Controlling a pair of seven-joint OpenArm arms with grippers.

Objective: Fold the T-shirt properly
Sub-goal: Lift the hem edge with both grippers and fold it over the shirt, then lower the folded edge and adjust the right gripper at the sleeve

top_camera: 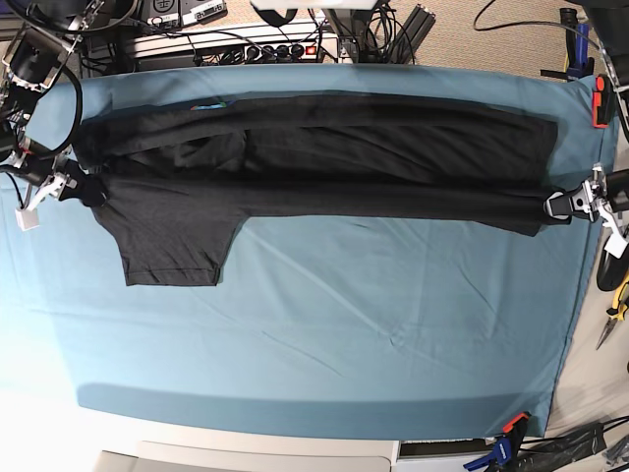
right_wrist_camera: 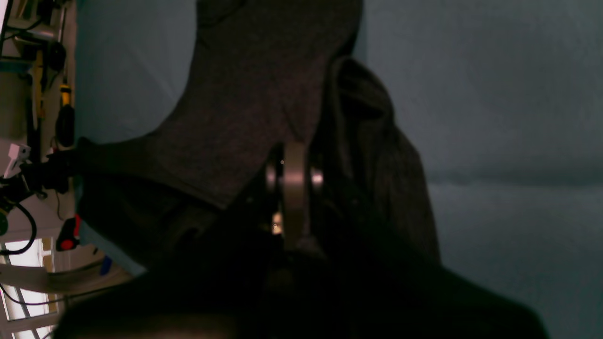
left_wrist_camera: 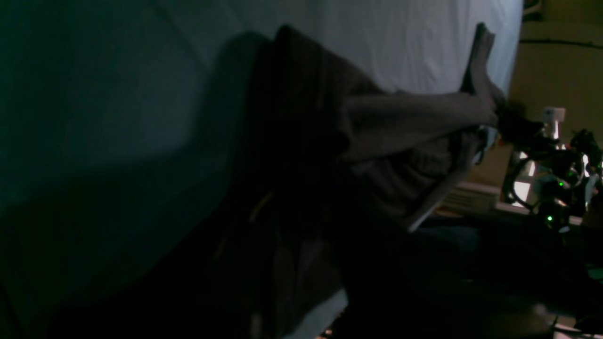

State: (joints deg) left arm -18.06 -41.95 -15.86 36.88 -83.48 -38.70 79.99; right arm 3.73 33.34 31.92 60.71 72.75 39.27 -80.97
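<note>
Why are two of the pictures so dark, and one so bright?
Left wrist view: dim and murky, the T-shirt shows only as a brownish shape with heavy shadow below it. Right wrist view: also dark, with the shirt filling much of the middle and left close to the camera, soft and blurry. Base view: evenly lit from above and sharp, though the blue cloth edges bow as if curved by the lens.

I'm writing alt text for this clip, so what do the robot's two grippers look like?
In the base view, the left gripper and the right gripper are each a black body with silver-white metal parts, with black cables trailing from the arm behind. The right wrist view shows a round, dull-metal part between the fingers; other detail is too dark to tell.
</note>
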